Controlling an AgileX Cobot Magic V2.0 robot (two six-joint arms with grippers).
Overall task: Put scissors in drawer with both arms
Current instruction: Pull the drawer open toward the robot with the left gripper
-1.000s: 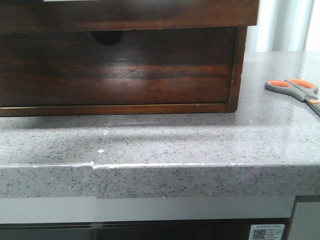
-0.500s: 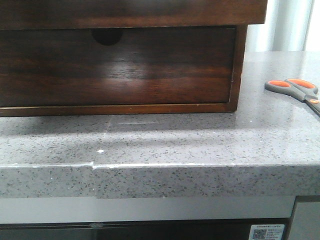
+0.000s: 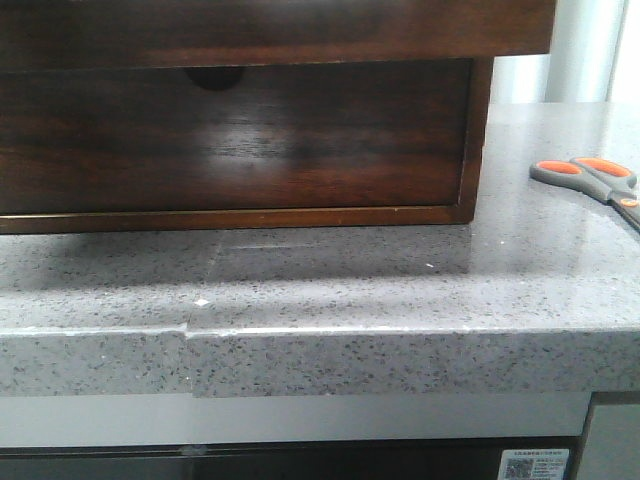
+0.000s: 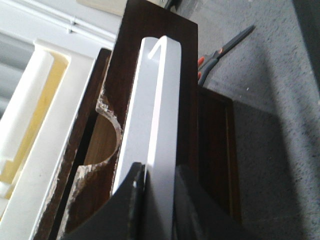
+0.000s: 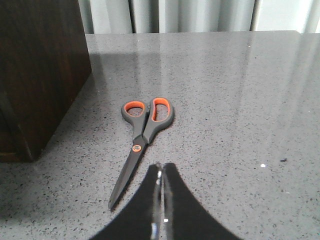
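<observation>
The drawer (image 3: pixel 300 30) is the dark brown glossy front across the top of the front view, above the cabinet. In the left wrist view my left gripper (image 4: pixel 157 172) is shut on the drawer's (image 4: pixel 187 75) front wall, where its edge looks pale. The scissors (image 3: pixel 590 178), with grey handles and orange-lined loops, lie flat on the counter to the right of the cabinet. They also show in the left wrist view (image 4: pixel 215 52). In the right wrist view my right gripper (image 5: pixel 161 167) is shut and empty, just short of the scissors (image 5: pixel 142 135) and beside their blade.
Below the drawer sits a taller dark drawer front (image 3: pixel 240 140) with a small half-round notch (image 3: pixel 212 75). The grey speckled counter (image 3: pixel 400 290) ends in a front edge near me. The cabinet's side (image 5: pixel 40 70) stands left of the scissors. Curtains hang behind.
The drawer front has slid out toward the camera. Its right end reaches further right in the front view. The scissors have not moved.
</observation>
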